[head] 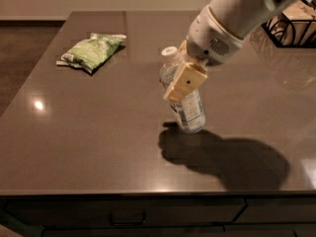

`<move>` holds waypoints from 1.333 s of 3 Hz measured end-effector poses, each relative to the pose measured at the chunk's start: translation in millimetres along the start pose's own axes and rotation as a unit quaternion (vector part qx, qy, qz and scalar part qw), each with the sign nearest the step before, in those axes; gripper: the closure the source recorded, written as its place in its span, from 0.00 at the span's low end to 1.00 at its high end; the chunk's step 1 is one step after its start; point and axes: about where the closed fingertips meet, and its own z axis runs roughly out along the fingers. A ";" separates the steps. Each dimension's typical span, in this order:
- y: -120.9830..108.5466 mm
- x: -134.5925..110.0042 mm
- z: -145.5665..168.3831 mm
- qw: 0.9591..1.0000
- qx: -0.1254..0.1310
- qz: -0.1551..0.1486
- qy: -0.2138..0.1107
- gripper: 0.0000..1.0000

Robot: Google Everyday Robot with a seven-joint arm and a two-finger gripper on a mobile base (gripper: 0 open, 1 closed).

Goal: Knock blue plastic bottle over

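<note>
The blue plastic bottle (189, 111) is a clear bottle with a white cap and a blue-and-white label. It stands tilted on the dark table (98, 132), with its cap leaning up and to the left and its base on the surface. My gripper (185, 81) is tan, at the end of a white arm that comes in from the upper right. It grips the bottle's upper half and hides part of the bottle's neck and shoulder.
A green snack bag (92, 51) lies at the table's back left. A black wire basket (291, 27) stands at the back right. The arm casts a large shadow to the right of the bottle. The table's front edge has drawers below it.
</note>
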 end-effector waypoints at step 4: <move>-15.7 5.4 57.9 0.963 0.025 -0.074 0.259 0.82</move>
